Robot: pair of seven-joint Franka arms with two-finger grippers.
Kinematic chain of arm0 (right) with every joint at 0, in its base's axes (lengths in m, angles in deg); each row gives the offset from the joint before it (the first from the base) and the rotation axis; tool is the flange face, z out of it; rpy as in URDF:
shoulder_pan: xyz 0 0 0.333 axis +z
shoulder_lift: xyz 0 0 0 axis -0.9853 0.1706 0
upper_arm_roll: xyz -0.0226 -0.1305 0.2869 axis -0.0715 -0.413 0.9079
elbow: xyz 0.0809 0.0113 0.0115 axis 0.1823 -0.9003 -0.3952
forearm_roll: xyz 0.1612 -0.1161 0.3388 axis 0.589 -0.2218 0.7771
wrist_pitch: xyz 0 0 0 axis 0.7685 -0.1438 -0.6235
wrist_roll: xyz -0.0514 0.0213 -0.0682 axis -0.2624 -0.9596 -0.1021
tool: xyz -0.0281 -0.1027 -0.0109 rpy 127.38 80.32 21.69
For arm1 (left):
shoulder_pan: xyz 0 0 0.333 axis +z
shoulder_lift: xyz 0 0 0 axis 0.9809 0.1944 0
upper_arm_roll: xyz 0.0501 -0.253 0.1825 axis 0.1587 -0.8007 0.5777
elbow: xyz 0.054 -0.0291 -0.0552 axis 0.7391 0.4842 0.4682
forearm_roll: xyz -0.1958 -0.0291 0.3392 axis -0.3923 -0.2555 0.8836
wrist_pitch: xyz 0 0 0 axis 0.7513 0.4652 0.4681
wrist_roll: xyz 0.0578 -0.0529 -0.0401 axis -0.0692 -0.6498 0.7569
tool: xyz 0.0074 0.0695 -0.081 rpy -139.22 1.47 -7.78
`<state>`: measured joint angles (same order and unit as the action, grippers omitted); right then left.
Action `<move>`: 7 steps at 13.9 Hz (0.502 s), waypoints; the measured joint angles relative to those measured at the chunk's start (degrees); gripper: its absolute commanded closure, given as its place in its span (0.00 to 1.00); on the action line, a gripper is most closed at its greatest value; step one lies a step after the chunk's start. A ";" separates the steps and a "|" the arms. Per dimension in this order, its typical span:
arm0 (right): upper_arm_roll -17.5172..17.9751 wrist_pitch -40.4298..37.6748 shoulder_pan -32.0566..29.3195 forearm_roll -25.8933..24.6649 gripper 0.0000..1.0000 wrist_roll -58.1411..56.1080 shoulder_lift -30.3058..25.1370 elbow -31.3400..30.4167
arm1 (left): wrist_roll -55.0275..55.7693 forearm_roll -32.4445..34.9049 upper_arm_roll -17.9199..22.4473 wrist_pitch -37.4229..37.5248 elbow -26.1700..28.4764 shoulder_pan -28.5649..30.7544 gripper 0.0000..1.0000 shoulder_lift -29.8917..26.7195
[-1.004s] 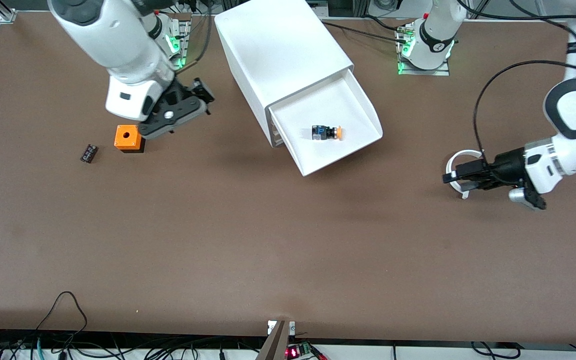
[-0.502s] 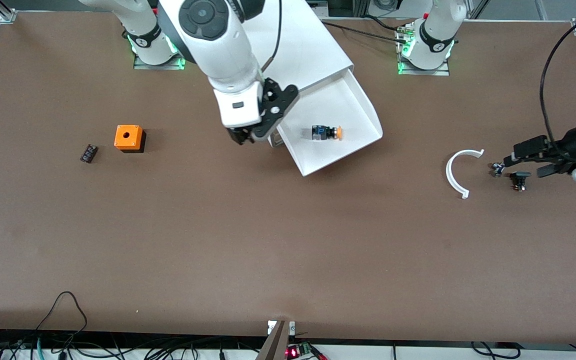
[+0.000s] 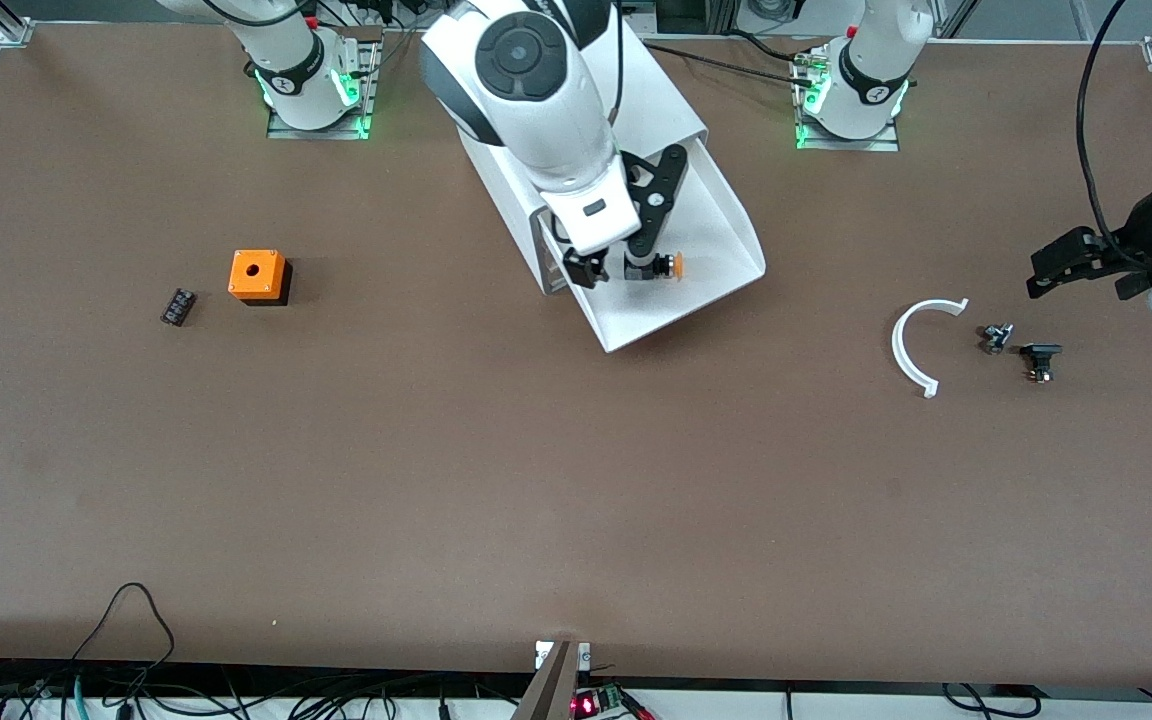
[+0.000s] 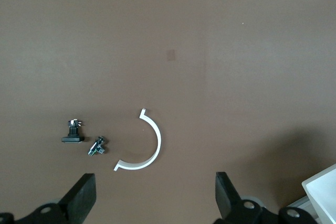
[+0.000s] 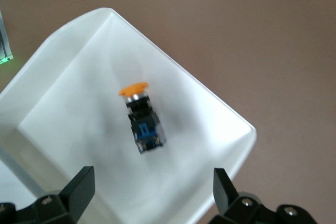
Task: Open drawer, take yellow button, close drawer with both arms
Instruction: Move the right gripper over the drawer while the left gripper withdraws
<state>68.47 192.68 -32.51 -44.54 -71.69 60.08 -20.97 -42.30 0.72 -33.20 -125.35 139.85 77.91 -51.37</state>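
The drawer [image 3: 711, 215] stands pulled out of the top of the white cabinet [image 3: 658, 98]. The button [image 3: 669, 266] lies on its side in the drawer, orange cap toward the left arm's end. My right gripper [image 3: 611, 270] hangs open over the drawer beside the button, which its fingers partly hide. In the right wrist view the button [image 5: 142, 121] lies on the drawer floor [image 5: 73, 103], apart from the open right gripper [image 5: 151, 192]. My left gripper [image 3: 1086, 272] is open and empty over the table at the left arm's end; the left wrist view shows it [image 4: 155, 198] open above the white arc piece and the two small dark parts.
An orange cube [image 3: 257, 275] and a small black ribbed block [image 3: 177, 306] sit toward the right arm's end. A white arc piece [image 3: 919, 342] and two small dark parts [image 3: 996, 337] [image 3: 1039, 360] lie near the left gripper; the arc [image 4: 149, 145] also shows in the left wrist view.
My right arm has swung from above the orange cube to over the open drawer. My left gripper has drawn back from the white arc, uncovering the two small parts.
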 measured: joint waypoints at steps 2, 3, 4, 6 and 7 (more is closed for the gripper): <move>0.95 1.26 0.65 0.00 0.00 -0.49 2.21 0.94 | 0.05 0.36 0.13 -0.03 0.89 0.13 0.00 -0.08; 1.03 1.33 1.12 0.00 0.00 -1.26 3.03 1.15 | 0.06 0.54 0.15 -0.03 1.21 0.17 0.00 -0.08; 1.03 1.36 1.57 0.00 0.00 -2.69 3.87 1.24 | 0.07 0.59 0.16 -0.03 1.35 0.21 0.00 -0.08; 1.02 1.43 2.12 -0.01 0.00 -5.50 5.52 1.30 | 0.09 0.60 0.17 -0.03 1.48 0.26 0.00 -0.07; 1.02 1.45 2.28 -0.07 0.00 -6.65 6.26 1.31 | 0.10 0.60 0.18 -0.03 1.53 0.28 0.00 -0.07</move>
<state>69.49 194.13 -30.23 -44.60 -78.34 66.33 -19.66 -42.20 1.33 -33.02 -125.39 141.37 78.19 -51.44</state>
